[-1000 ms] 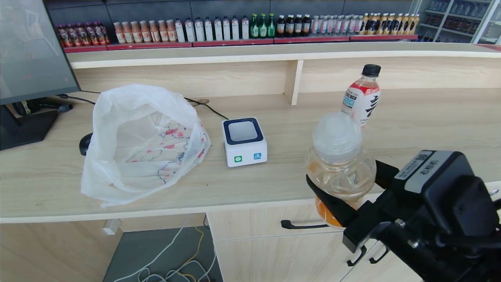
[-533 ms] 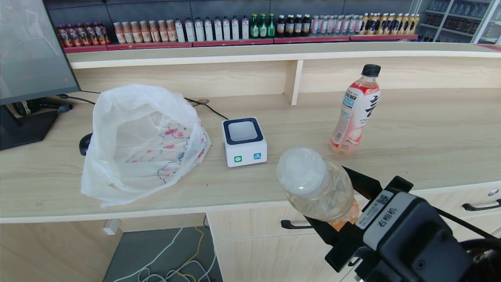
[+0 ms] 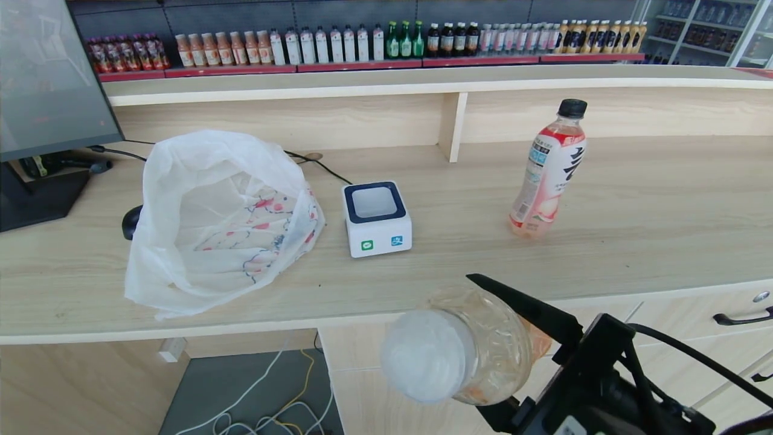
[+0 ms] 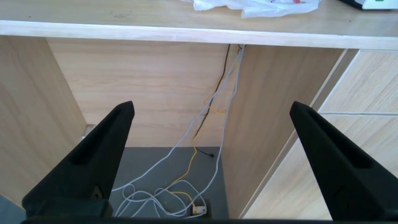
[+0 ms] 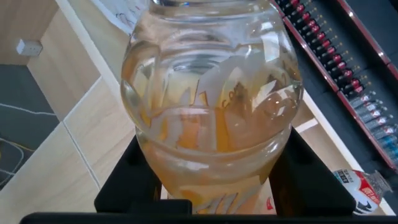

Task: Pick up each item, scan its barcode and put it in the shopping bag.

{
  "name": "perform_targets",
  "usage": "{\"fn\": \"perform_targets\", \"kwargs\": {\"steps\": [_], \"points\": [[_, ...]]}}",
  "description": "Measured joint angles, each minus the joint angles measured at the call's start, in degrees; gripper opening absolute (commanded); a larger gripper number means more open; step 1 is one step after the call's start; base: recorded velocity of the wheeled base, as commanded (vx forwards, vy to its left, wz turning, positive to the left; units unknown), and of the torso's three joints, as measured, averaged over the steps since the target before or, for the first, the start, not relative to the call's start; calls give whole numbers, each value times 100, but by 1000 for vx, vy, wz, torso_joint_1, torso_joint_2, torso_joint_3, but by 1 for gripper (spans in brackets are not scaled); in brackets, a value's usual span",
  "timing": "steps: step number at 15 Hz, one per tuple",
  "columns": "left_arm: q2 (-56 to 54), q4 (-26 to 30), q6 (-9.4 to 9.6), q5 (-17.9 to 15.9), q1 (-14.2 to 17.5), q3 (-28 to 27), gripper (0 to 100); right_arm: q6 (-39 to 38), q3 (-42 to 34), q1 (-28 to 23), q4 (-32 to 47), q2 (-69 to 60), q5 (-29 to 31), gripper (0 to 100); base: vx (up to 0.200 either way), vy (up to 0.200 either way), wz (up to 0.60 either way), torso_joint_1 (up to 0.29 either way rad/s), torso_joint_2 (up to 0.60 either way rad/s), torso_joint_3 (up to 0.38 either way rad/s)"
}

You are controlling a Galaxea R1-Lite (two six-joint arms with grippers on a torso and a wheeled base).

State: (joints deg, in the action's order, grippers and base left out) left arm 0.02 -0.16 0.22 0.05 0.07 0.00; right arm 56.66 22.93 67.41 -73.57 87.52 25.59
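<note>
1 jar (image 3: pixel 492 335), orange contents, in right pincer (image 3: pixel 478 345).

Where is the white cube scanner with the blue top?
Head view: the white scanner stands between the white plastic bag on the left and the pink bottle.

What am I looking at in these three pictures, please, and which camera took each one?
A two-armed robot at a shop counter. The wide picture comes from its head camera; the other two come from cameras on its wrists. On the counter are an open white shopping bag, a white scanner box and an upright pink bottle. The right gripper holds a clear bottle with a white cap, tilted, before the counter's edge. The left gripper hangs open below the counter, above cables.
</note>
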Motion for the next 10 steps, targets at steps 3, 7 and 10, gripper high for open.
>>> {"fn": "perform_targets", "kwargs": {"steps": [3,7,10], "points": [[0,0,2,0,0,0,100,293,-66,108,-9,27,-38,0,0,0,0,0,0,0],[0,0,0,0,0,0,100,388,-69,265,-16,40,-107,0,0,0,0,0,0,0],[0,0,2,0,0,0,100,763,16,295,-39,57,-354,0,0,0,0,0,0,0]]}}
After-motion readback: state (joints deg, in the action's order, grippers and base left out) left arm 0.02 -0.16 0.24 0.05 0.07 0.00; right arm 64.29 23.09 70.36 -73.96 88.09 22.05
